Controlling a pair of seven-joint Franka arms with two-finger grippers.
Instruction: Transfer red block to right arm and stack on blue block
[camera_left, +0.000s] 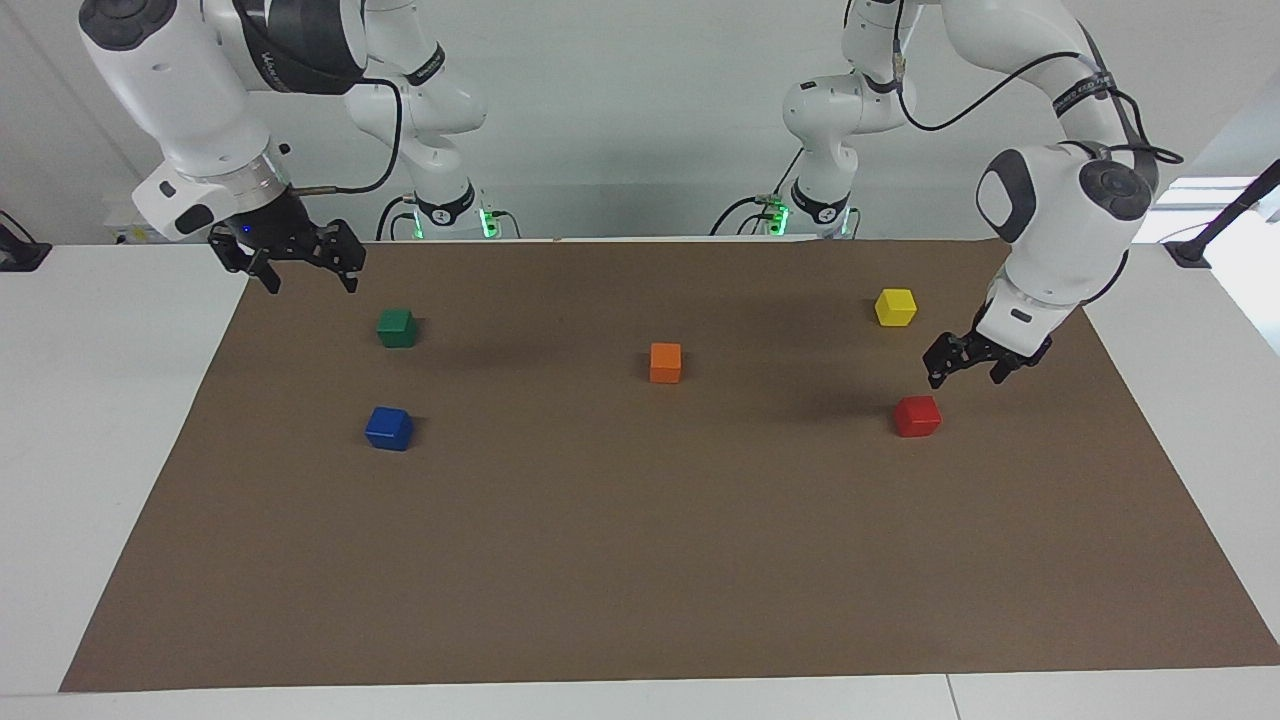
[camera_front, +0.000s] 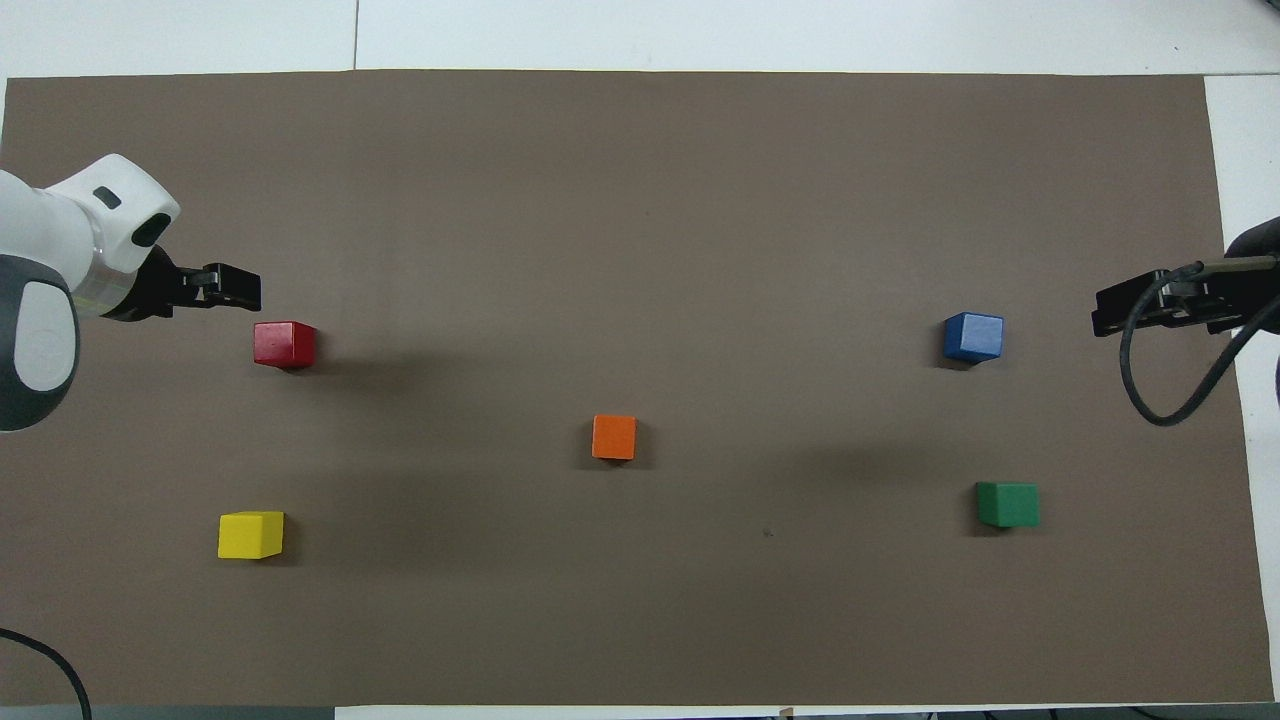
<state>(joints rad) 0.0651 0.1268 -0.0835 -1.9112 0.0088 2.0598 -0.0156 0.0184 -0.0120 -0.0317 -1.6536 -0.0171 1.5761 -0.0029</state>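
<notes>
The red block (camera_left: 917, 416) (camera_front: 285, 344) rests on the brown mat toward the left arm's end of the table. My left gripper (camera_left: 967, 371) (camera_front: 232, 288) hangs open in the air over the mat just beside the red block, not touching it, with nothing between its fingers. The blue block (camera_left: 389, 428) (camera_front: 973, 337) sits on the mat toward the right arm's end. My right gripper (camera_left: 308, 270) (camera_front: 1128, 310) waits open and empty over the mat's edge, close to the blue block.
A yellow cube (camera_left: 895, 306) (camera_front: 250, 534) lies nearer to the robots than the red block. An orange cube (camera_left: 665, 362) (camera_front: 614, 437) sits mid-mat. A green cube (camera_left: 397, 327) (camera_front: 1008, 504) lies nearer to the robots than the blue block. The brown mat (camera_left: 640, 560) covers the white table.
</notes>
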